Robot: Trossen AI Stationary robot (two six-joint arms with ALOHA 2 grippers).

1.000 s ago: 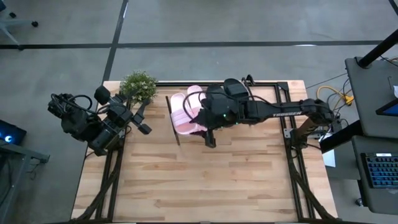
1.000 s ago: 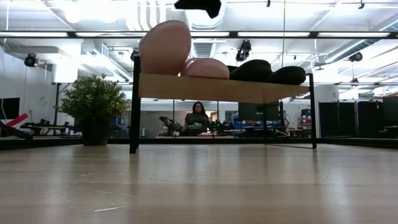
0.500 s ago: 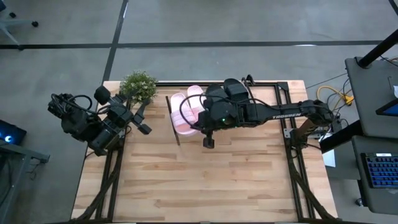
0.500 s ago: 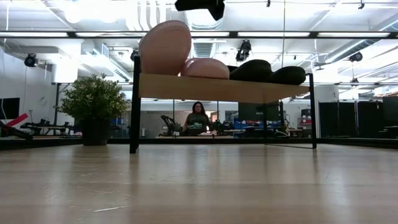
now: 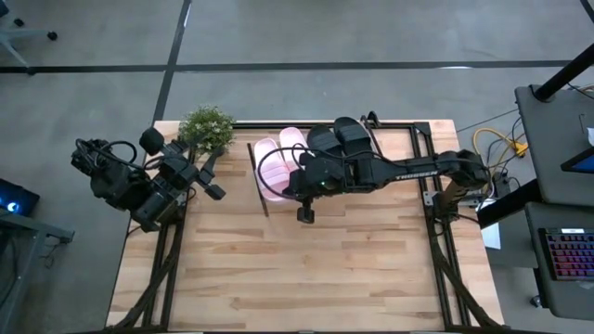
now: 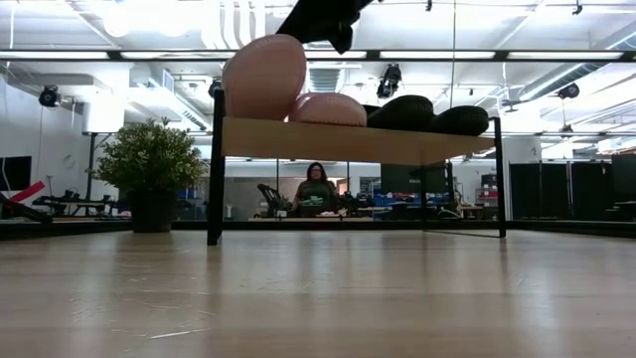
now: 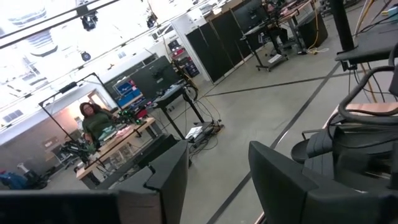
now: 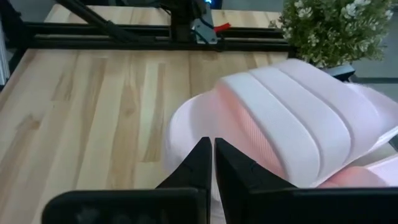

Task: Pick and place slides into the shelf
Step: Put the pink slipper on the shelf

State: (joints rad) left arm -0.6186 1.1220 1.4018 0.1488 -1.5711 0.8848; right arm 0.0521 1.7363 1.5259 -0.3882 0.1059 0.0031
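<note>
The shelf [image 6: 348, 144] stands at the table's far middle. It carries two black slides [image 5: 339, 135] on its right part and two pale pink slides on its left. The left pink slide [image 6: 263, 75] sits tilted and higher than the other one [image 6: 328, 107], partly on it. My right gripper [image 8: 213, 158] is shut and hangs slanting down just in front of that tilted slide's near rim [image 8: 186, 127], above the shelf's near edge [image 5: 303, 211]. My left gripper [image 5: 212, 178] waits open at the table's left edge, holding nothing. My right gripper's shut fingertips [image 8: 202, 155] stand right before the tilted pink slide's near rim. Whether they touch it I cannot tell.
A potted plant [image 5: 206, 128] stands at the far left, beside the shelf. The wooden tabletop [image 5: 306, 278] stretches bare on the near side of the shelf. A person [image 6: 316, 189] sits in the room behind the table.
My right gripper has shifted a little toward the table's left edge and sunk lower over the shelf's near edge, tipping further down. The slides lie as before.
</note>
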